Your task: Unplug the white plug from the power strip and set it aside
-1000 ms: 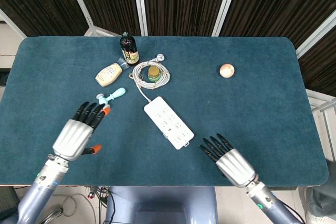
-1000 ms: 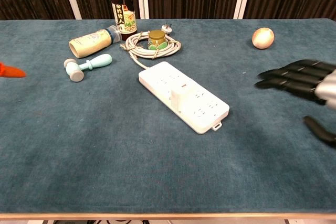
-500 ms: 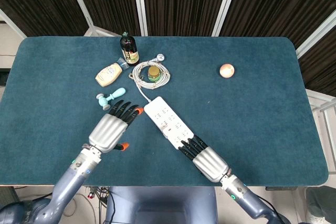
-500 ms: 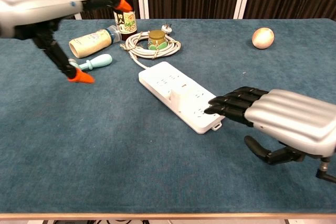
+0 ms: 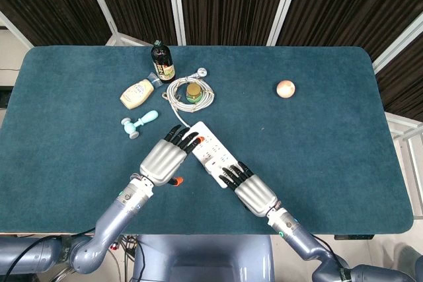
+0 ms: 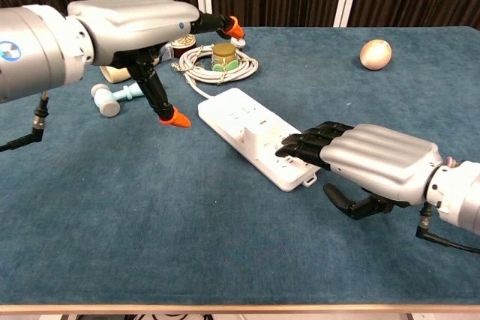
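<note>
The white power strip [image 5: 210,152] lies diagonally mid-table, also seen in the chest view as the power strip [image 6: 241,121]. A blocky white plug [image 6: 258,137] stands upright in its middle; in the head view the plug [image 5: 211,158] is a small lump between both hands. My left hand [image 5: 166,157] hovers open at the strip's left side, with its orange-tipped index finger over the edge and the thumb pointing down beside it. My right hand [image 5: 250,191] lies flat, and its black fingertips [image 6: 294,144] rest on the strip's near end, just short of the plug.
The strip's coiled cord [image 5: 178,97] rings a small jar [image 5: 193,90] behind it. A dark bottle [image 5: 162,62], a cream squeeze bottle [image 5: 137,93] and a teal toy mallet [image 5: 139,123] lie to the back left. A pale ball [image 5: 285,88] sits far right.
Both hands closed in on the strip: the left swept right from near the mallet to the strip's side, and the right slid left and forward until its fingertips reached the strip's near end.
</note>
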{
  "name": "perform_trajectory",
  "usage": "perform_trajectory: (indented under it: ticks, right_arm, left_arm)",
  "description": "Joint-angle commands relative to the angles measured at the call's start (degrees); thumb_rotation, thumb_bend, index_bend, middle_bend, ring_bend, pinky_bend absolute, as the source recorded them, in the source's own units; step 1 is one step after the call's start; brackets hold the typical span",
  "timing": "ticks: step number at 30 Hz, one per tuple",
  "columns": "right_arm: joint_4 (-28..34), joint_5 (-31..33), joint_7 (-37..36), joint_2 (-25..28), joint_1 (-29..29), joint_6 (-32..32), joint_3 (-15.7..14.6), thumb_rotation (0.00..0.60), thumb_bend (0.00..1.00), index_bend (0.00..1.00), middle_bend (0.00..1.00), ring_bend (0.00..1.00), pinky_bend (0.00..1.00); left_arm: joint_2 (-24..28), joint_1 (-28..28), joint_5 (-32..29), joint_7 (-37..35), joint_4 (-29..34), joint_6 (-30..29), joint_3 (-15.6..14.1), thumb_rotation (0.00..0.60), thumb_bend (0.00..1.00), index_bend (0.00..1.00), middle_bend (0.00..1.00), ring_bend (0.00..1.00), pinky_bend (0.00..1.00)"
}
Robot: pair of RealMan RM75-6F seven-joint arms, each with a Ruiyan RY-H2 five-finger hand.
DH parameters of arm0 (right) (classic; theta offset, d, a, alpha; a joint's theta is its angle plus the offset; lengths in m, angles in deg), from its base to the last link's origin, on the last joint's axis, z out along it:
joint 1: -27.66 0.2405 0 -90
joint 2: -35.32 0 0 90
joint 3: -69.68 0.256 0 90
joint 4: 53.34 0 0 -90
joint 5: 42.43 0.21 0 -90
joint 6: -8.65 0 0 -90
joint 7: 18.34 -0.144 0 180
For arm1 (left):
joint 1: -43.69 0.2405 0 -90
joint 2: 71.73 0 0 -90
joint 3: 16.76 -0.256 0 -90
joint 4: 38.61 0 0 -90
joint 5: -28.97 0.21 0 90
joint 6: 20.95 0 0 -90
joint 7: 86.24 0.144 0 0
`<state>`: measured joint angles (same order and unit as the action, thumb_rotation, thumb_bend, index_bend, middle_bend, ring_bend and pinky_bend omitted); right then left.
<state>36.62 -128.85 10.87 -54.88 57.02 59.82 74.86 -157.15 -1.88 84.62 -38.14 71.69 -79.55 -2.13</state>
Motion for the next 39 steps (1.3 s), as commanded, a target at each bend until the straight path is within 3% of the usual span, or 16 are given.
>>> perform_trajectory:
  ticks: [1,24,39]
  right_arm:
    - [-1.06,1.03,-0.18,-0.55,0.41,-0.26,-0.29,0.600,0.78,0.10,0.08,0.06,0.06]
    - [-1.33,1.05,-3.76,-0.08,0.95,3.01,-3.75,0.600,0.78,0.15,0.13,0.09,0.08]
    - [-1.37,1.68,-3.86,-0.77,1.24,3.73,-4.93,0.600,0.78,0.16,0.13,0.10,0.08]
  left_arm:
    - [-0.72,-1.19,-0.68,-0.08,-0.77,0.16,-0.30,0.600,0.03,0.10,0.08,0.01,0.00]
    - [-3.18,-5.90,-2.61,-1.52,-2.70,-1.74,-3.22,0.600,0.03,0.13,0.13,0.02,0.00]
    - [-8.59,-13.11,-10.53,1.81,-9.22,0.92,-2.16,0.600,0.05,0.19,0.20,0.03,0.00]
